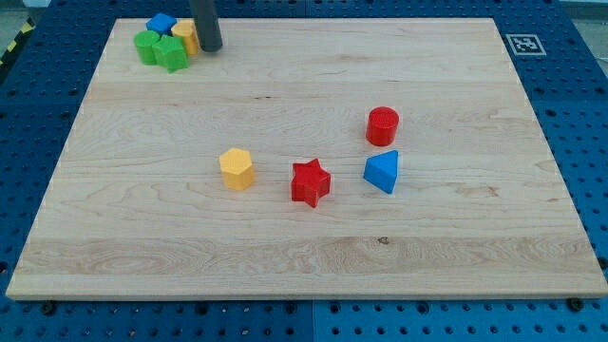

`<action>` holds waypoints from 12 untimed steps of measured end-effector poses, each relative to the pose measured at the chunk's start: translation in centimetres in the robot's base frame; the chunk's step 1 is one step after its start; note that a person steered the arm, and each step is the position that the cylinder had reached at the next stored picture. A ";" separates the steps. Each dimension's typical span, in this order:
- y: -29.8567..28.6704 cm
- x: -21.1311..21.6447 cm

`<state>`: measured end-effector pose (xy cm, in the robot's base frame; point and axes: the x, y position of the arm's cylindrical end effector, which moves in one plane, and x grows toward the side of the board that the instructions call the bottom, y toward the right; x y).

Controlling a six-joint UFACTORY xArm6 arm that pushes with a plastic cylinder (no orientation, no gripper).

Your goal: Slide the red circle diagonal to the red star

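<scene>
Beneath me lies a pale, rectangular wooden board with fine grain running from the view's left to the view's right, and one small dark knot near its bottom middle. It rests on a blue perforated metal table that shows on all sides, its holes set in regular rows. A small white square tag with a black pattern sits at the board's top right corner. Yellow-and-black hazard striping edges the view's top left. The light is even and soft.
</scene>
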<state>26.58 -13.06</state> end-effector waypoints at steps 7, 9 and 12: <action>27.6 18.0; 24.4 15.9; 16.7 16.0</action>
<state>42.59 3.60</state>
